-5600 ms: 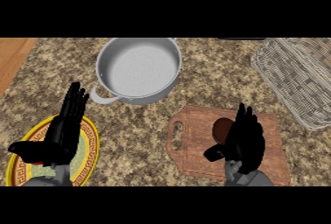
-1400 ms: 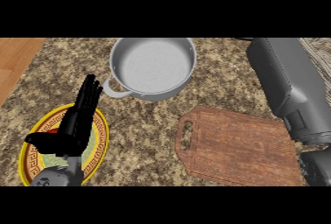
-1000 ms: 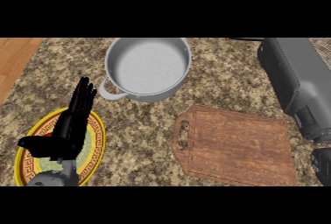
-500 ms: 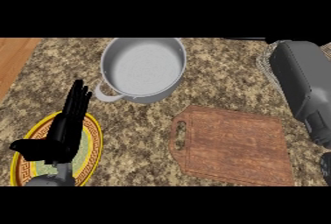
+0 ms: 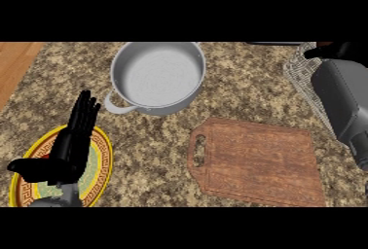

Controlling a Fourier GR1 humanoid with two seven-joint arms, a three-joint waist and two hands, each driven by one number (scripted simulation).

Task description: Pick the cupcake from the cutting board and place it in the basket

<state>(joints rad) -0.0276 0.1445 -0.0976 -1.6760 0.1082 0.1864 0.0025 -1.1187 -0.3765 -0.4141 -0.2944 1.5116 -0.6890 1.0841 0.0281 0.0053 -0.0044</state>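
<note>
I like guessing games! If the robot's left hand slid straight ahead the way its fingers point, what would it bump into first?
Probably the grey pot. The left hand, over the yellow plate, points up toward the pot's handle, though height is unclear.

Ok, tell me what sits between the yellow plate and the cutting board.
Nothing: in the head view only bare speckled counter lies between the yellow plate and the cutting board. The grey pot stands farther back.

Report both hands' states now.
Left hand: open, resting over the yellow patterned plate.
Right hand: cannot be told; barely visible at the top right.
</note>
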